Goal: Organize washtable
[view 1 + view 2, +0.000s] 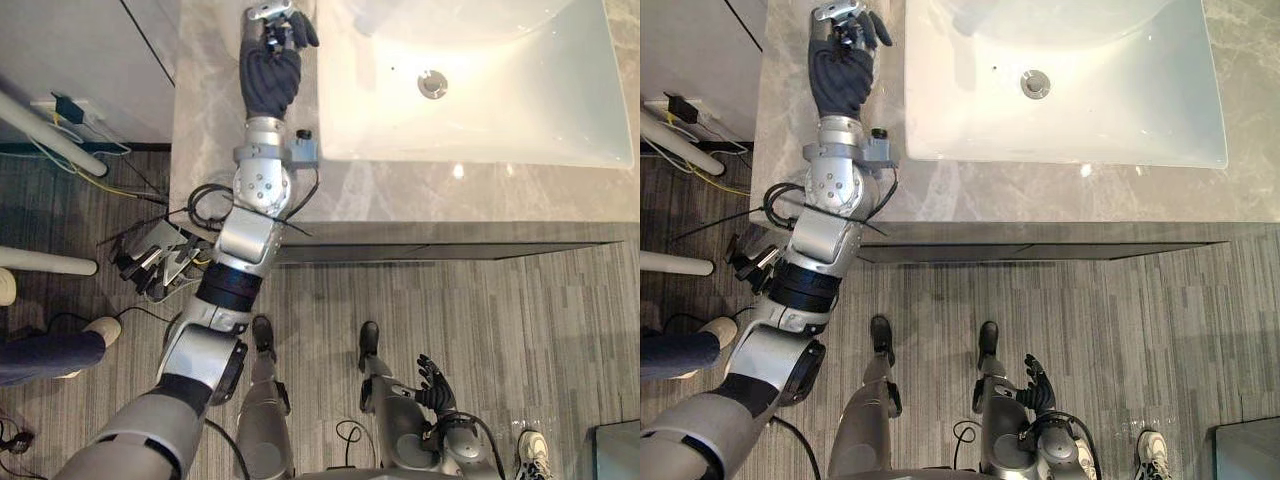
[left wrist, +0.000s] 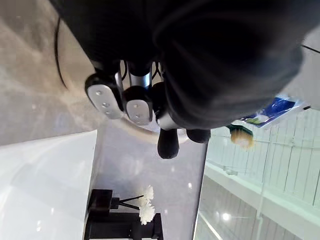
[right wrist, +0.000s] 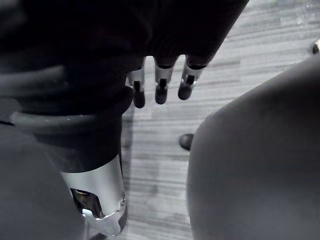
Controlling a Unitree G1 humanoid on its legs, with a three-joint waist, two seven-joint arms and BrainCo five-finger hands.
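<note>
My left hand [image 1: 271,60] reaches over the grey marble counter [image 1: 205,120], close to the left of the white sink [image 1: 500,120], near the counter's far edge. Its fingers [image 2: 139,105] are curled in under the dark cover, and I make out no object inside them. A black holder with white flowers [image 2: 145,210] stands on the counter beyond the hand. My right hand [image 1: 432,382] hangs low over the wooden floor, well away from the counter, with its fingers [image 3: 160,87] straight and nothing in it.
The sink's drain [image 1: 432,83] lies near the basin's middle. A blue pack [image 2: 274,109] and a yellowish brush-like thing [image 2: 243,141] show by the tiled wall. A person's leg and shoe [image 1: 70,350] stand at the left, near white pipes [image 1: 45,262].
</note>
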